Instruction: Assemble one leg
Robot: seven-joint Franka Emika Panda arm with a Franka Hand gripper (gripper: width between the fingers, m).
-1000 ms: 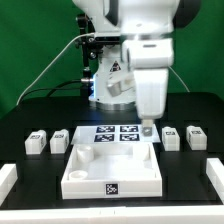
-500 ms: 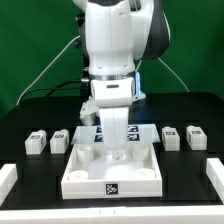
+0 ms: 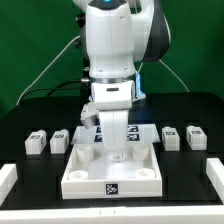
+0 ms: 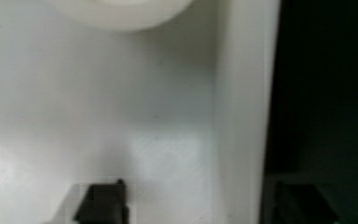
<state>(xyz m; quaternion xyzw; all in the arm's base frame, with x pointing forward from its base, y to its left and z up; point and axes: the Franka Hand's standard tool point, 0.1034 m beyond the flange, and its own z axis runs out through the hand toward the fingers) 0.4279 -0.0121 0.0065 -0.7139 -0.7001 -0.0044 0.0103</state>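
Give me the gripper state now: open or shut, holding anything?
Gripper: open, holding nothing, with its fingers partly spread over the white tray-like part.

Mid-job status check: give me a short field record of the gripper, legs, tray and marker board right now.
tray: flat, front centre, no leg fitted
gripper: open, holding nothing, low over the tray's rear half
legs: four loose, two at the exterior view's left of the tray, two at its right
marker board: behind the tray, partly hidden by the arm
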